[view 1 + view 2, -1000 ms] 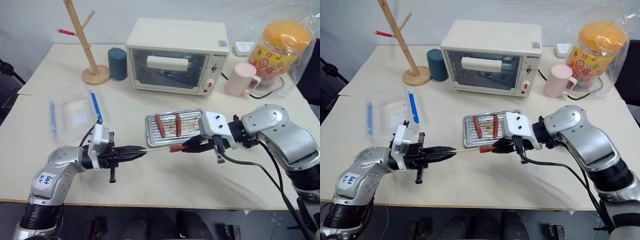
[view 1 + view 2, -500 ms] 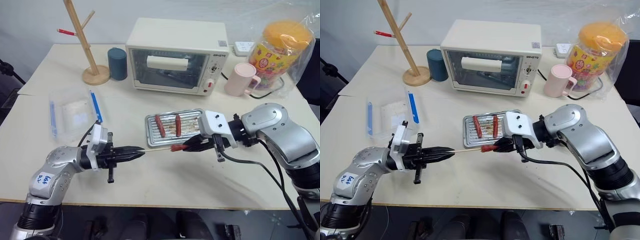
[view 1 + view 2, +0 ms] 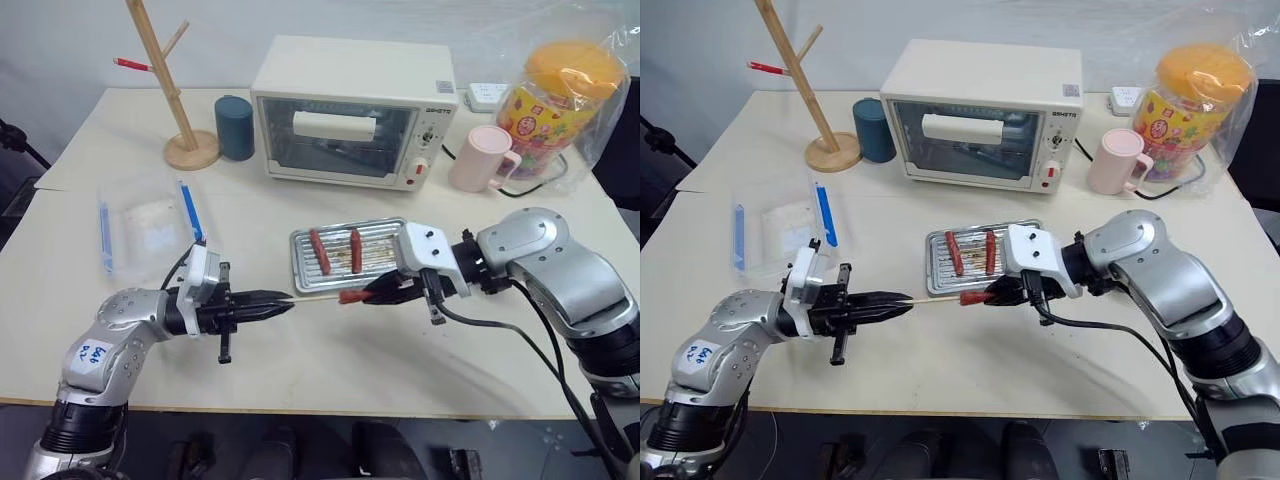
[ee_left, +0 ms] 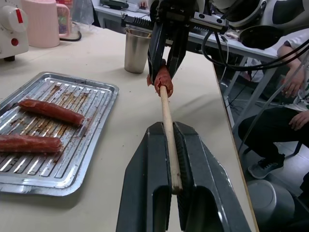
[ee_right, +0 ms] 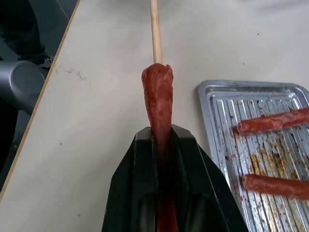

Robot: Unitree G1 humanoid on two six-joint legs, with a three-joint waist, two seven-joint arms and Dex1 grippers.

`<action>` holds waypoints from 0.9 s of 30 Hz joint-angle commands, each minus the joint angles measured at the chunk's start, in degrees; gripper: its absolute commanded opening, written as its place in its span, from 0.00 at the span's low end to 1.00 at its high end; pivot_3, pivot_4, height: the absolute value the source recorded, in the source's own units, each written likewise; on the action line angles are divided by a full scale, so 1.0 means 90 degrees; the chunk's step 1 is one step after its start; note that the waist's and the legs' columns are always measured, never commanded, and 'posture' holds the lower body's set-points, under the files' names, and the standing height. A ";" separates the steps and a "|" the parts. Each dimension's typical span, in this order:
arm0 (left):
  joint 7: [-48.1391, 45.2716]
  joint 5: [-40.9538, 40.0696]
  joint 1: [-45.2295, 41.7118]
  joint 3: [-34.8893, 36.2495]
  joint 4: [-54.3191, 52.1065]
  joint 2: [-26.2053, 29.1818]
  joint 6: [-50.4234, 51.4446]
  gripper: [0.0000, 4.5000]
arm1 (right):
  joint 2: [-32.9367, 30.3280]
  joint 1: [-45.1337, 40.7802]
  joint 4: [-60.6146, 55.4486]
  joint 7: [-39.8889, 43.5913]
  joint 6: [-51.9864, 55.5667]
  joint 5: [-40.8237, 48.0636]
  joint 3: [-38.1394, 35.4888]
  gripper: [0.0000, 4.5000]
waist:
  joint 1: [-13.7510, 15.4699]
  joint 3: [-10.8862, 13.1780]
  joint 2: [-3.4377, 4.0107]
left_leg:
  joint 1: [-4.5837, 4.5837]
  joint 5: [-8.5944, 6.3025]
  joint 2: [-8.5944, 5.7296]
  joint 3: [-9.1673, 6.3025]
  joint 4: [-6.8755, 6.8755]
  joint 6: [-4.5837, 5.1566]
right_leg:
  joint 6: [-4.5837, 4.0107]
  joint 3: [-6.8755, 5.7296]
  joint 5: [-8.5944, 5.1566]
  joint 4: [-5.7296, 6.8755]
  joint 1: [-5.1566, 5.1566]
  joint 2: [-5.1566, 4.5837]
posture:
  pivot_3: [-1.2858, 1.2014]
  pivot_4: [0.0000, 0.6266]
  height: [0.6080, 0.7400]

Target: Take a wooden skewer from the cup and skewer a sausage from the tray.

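Wooden skewer (image 4: 166,117) is pinched in your left gripper (image 3: 282,298), tip pushed into the sausage (image 5: 158,104) that your right gripper (image 3: 368,294) clamps just in front of the tray (image 3: 375,232); you have two more sausages (image 3: 319,252) lying on it, and the cup (image 4: 136,50) stands beyond

Head stereo pair looking down over table (image 3: 300,370), wrist views close, facing each other along skewer (image 4: 166,121)
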 commanded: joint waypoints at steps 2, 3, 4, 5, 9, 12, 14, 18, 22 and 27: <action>-0.0055 0.0015 -0.0073 0.0010 -0.0024 -0.0024 -0.0100 0.00 | 0.0055 -0.0167 -0.0144 -0.0011 -0.0013 -0.0047 0.0008 0.05 | 0.0003 0.0000 0.0000 | 0.0000 0.0000 0.0000 0.0000 0.0001 0.0000 | 0.0000 0.0000 0.0000 0.0001 0.0000 0.0000 | 0.52 0.24 1.00; -0.0054 0.0022 -0.0081 0.0002 -0.0013 -0.0029 -0.0104 0.00 | 0.0078 -0.0189 -0.0138 -0.0017 -0.0015 -0.0056 0.0020 0.05 | 0.0003 0.0000 0.0000 | 0.0000 0.0000 0.0000 0.0000 0.0001 0.0000 | 0.0000 0.0000 0.0000 0.0001 0.0000 0.0000 | 0.52 0.24 1.00; -0.0048 0.0030 -0.0087 -0.0008 -0.0007 -0.0039 -0.0109 0.00 | 0.0105 -0.0210 -0.0141 -0.0020 -0.0005 -0.0065 0.0032 0.05 | 0.0002 0.0000 0.0000 | 0.0000 0.0000 -0.0001 0.0000 0.0002 0.0000 | 0.0000 0.0000 0.0000 0.0003 0.0000 0.0000 | 0.52 0.24 1.00; -0.0040 0.0033 -0.0094 -0.0018 -0.0004 -0.0052 -0.0112 0.00 | 0.0127 -0.0228 -0.0149 -0.0017 0.0005 -0.0071 0.0045 0.05 | 0.0002 0.0000 0.0000 | 0.0000 0.0000 -0.0001 0.0000 0.0002 0.0000 | 0.0000 0.0000 0.0000 0.0005 0.0000 0.0000 | 0.52 0.24 1.00; -0.0011 0.0080 -0.0145 -0.0082 0.0029 -0.0132 -0.0139 0.00 | 0.0257 -0.0314 -0.0202 -0.0023 0.0079 -0.0075 0.0108 0.05 | 0.0000 0.0000 0.0000 | 0.0000 0.0000 -0.0001 0.0000 0.0003 0.0000 | 0.0000 0.0001 0.0000 0.0008 -0.0001 0.0000 | 0.52 0.24 1.00; -0.0016 0.0111 -0.0172 -0.0125 0.0066 -0.0159 -0.0163 0.00 | 0.0328 -0.0360 -0.0224 -0.0028 0.0130 -0.0068 0.0148 0.05 | 0.0001 0.0000 0.0000 | 0.0000 0.0000 -0.0001 0.0000 0.0004 0.0000 | 0.0000 0.0000 0.0000 0.0010 -0.0002 0.0000 | 0.52 0.24 1.00; -0.0027 0.0121 -0.0177 -0.0138 0.0077 -0.0161 -0.0172 0.00 | 0.0349 -0.0378 -0.0239 -0.0025 0.0151 -0.0064 0.0171 0.05 | 0.0001 0.0000 0.0000 | 0.0000 0.0000 -0.0001 0.0000 0.0005 0.0000 | 0.0000 0.0000 0.0000 0.0023 -0.0002 0.0000 | 0.52 0.24 1.00; -0.0031 0.0129 -0.0186 -0.0111 0.0095 -0.0181 -0.0177 0.00 | 0.0340 -0.0405 -0.0263 -0.0060 0.0444 0.0027 0.0182 0.05 | 0.0002 0.0000 0.0000 | 0.0000 0.0000 -0.0001 0.0000 0.0005 0.0000 | 0.0000 0.0001 0.0000 0.0023 -0.0002 0.0000 | 0.52 0.24 1.00; 0.0065 -0.0022 -0.0153 0.0074 0.0098 -0.0258 -0.0128 0.00 | 0.0230 -0.0344 -0.0285 -0.0083 0.0580 0.0018 0.0096 0.17 | 0.0002 0.0000 0.0000 | 0.0000 0.0000 -0.0001 0.0000 0.0005 0.0000 | 0.0000 0.0000 0.0000 0.0024 -0.0002 0.0000 | 0.52 0.24 1.00; 0.0120 -0.0208 -0.0009 0.0352 0.0064 -0.0253 -0.0056 0.00 | -0.0009 -0.0187 -0.0212 0.0052 0.0236 0.0002 -0.0132 0.44 | 0.0002 0.0000 0.0000 | 0.0000 0.0000 -0.0001 0.0000 0.0005 0.0000 | 0.0000 0.0001 0.0000 0.0024 -0.0003 0.0000 | 0.52 0.24 1.00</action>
